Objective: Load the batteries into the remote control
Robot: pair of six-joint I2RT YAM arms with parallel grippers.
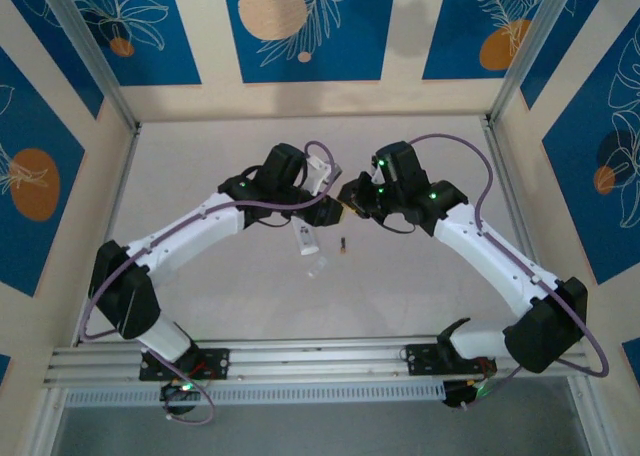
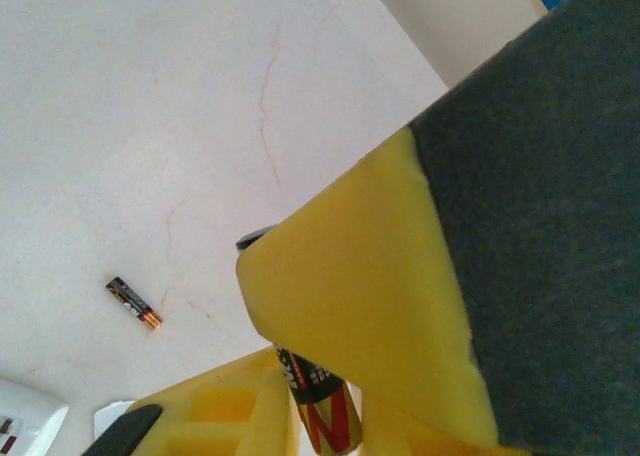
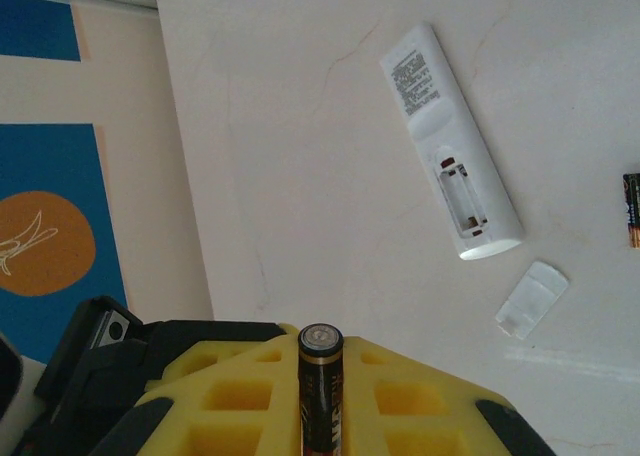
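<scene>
The white remote control point(image 3: 450, 146) lies back-up on the table with its battery bay open and empty; from above the remote control point(image 1: 305, 239) sits just below the two grippers. One battery point(image 3: 320, 386) stands upright in my right gripper point(image 3: 320, 351), whose yellow fingers point(image 3: 240, 396) press both its sides. My left gripper point(image 2: 320, 431) meets it from the other side. There the same battery point(image 2: 322, 406) runs past the left gripper's yellow finger point(image 2: 215, 416), half hidden by the right gripper's finger. The second battery point(image 2: 133, 303) lies loose on the table.
The detached white battery cover point(image 3: 532, 299) lies beside the remote's open end. From above, the loose battery point(image 1: 344, 244) is just right of the remote. Both arms arch inward over mid-table, and aluminium posts point(image 1: 95, 61) and walls fence the table.
</scene>
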